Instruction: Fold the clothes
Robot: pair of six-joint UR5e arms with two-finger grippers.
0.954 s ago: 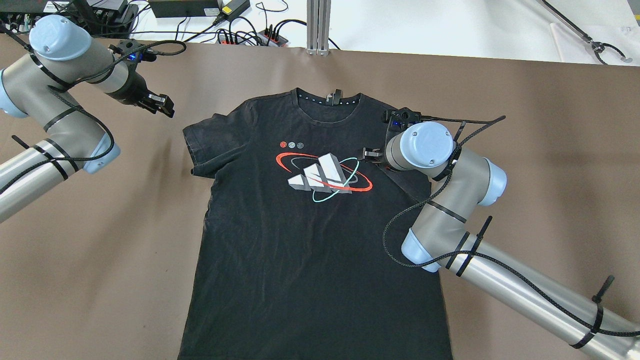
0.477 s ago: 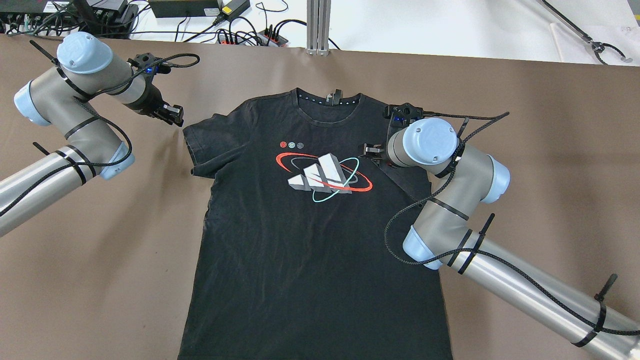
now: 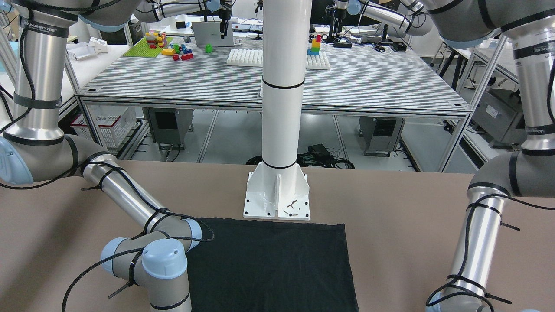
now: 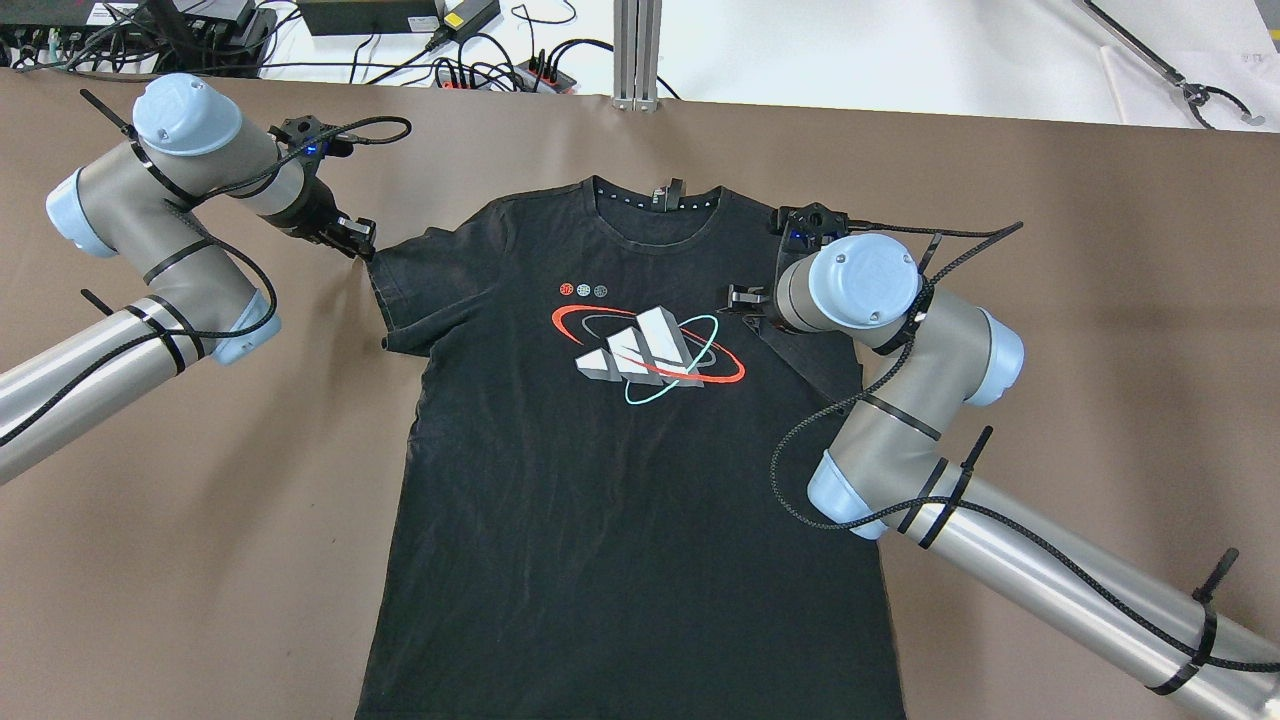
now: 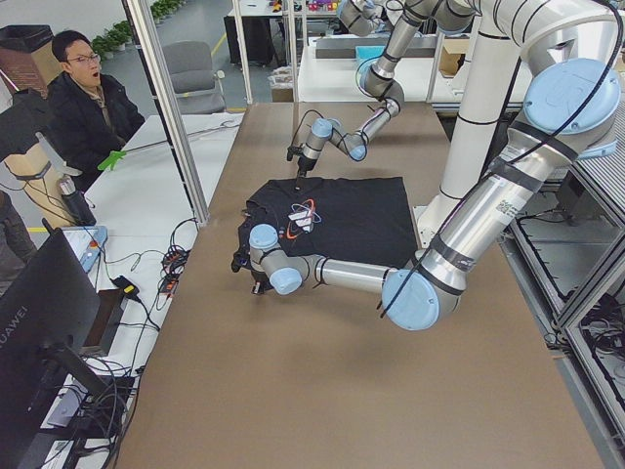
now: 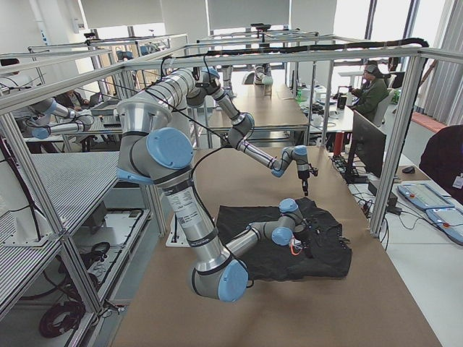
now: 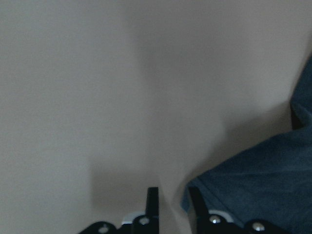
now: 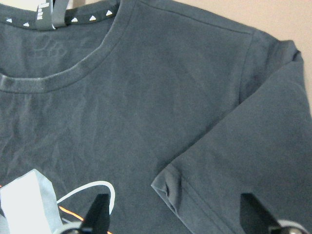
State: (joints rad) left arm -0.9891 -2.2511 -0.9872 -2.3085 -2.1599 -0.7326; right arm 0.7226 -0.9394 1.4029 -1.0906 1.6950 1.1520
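Black printed T-shirt spread flat on the brown table, one gripper at each sleeve.

Front-facing view: the shirt's plain lower part fills the bottom centre, its hem right by the white post base plate; neither gripper shows.
Overhead view: the shirt lies print up in mid-frame, collar toward the top. The left gripper sits at the tip of the outspread sleeve, left of centre. The right gripper hangs over the folded sleeve, which is turned in over the chest.
Side views: the shirt lies between both arms, beside the post.
Left wrist view: the jaws stand narrowly apart at the bottom edge, with the sleeve's corner against one finger.
Right wrist view: the jaws are wide apart, straddling the folded sleeve's hem.
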